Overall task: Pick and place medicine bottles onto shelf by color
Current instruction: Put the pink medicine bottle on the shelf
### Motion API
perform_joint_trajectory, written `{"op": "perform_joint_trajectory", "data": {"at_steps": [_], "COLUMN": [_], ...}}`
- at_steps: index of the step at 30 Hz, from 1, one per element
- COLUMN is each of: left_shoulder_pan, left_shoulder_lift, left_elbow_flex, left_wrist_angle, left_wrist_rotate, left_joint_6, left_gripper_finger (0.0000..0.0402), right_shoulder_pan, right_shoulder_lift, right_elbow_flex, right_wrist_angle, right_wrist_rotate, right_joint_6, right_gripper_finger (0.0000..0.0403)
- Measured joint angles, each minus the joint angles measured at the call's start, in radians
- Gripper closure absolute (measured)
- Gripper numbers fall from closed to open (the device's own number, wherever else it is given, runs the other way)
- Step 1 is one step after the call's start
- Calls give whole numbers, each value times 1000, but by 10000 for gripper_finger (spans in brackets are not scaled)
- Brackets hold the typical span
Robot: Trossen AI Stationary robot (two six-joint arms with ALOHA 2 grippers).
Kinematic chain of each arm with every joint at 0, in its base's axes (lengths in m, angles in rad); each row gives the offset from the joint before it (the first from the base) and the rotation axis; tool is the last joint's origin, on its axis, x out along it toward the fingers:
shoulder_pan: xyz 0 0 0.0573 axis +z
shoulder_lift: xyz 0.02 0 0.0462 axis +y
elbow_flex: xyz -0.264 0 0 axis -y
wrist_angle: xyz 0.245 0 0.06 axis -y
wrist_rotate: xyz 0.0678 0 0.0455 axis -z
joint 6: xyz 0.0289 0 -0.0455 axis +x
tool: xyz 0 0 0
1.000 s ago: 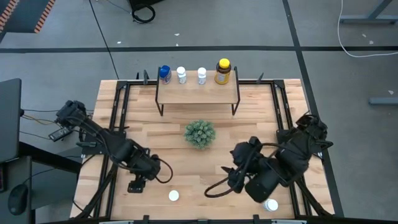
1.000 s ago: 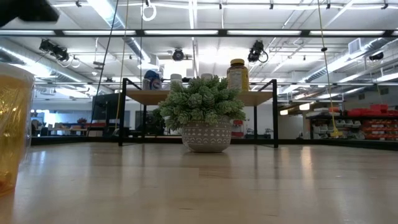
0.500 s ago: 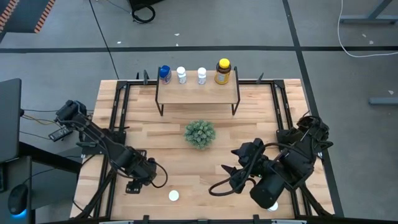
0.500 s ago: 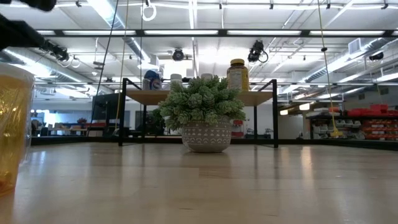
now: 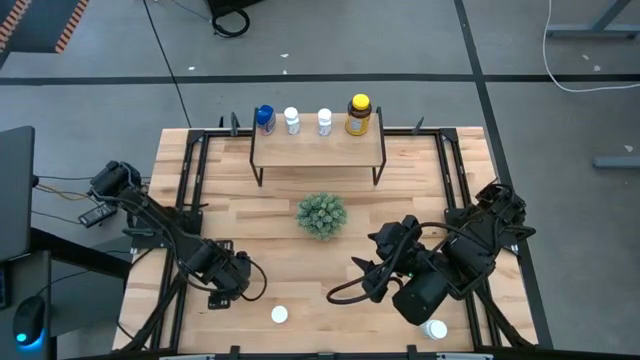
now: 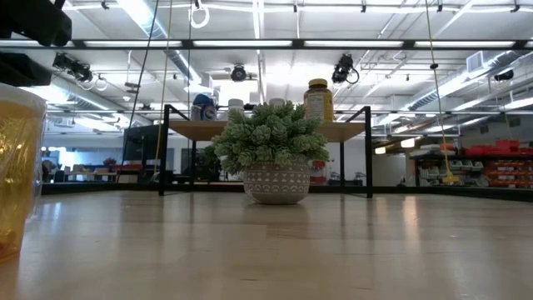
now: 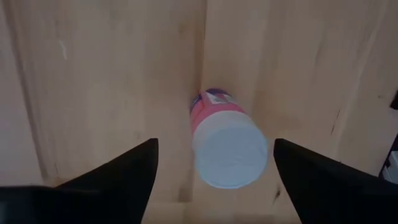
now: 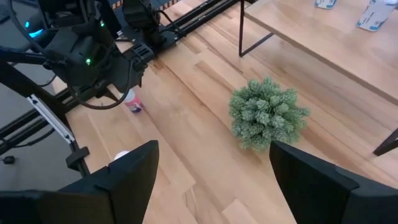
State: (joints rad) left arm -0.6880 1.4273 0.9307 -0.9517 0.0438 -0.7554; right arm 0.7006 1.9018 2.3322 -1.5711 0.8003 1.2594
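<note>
A pink-and-purple medicine bottle (image 7: 225,144) with a white cap stands upright on the table near its left front. My left gripper (image 7: 216,144) points down over it, open, one finger on either side and clear of it; my left gripper (image 5: 226,284) hides the bottle in the high view. The shelf (image 5: 318,150) at the far edge carries a blue bottle (image 5: 264,118), two white ones (image 5: 291,120) and an amber one with a yellow cap (image 5: 359,114). My right gripper (image 5: 372,262) hangs open above the table's right half, holding nothing.
A green spiky plant (image 5: 321,215) in a pot stands mid-table in front of the shelf. A white-capped bottle (image 5: 279,315) stands near the front edge, another (image 5: 435,328) beside the right arm. An orange see-through bottle (image 6: 17,167) stands close to the low camera.
My left gripper has come down over the pink bottle, shifting a little toward the table's left edge, and stays open. The bottles have not moved.
</note>
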Motion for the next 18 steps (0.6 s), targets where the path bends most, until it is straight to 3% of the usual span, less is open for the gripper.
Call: {"op": "perform_joint_trajectory", "data": {"at_steps": [14,18], "left_shoulder_pan": [-2,-1], "left_shoulder_lift": [0,0], "left_elbow_flex": [-6,-6], "left_wrist_angle": [29,45], "left_wrist_rotate": [0,0], "left_joint_6": [-29,-50], "left_gripper_finger": [92,129], "right_shoulder_pan": [0,0], "right_shoulder_lift": [0,0], "right_elbow_flex": [0,0], "right_wrist_angle": [0,0], "right_wrist_rotate": [-1,-1], "right_joint_6": [0,-3], "right_gripper_finger": [89,89]}}
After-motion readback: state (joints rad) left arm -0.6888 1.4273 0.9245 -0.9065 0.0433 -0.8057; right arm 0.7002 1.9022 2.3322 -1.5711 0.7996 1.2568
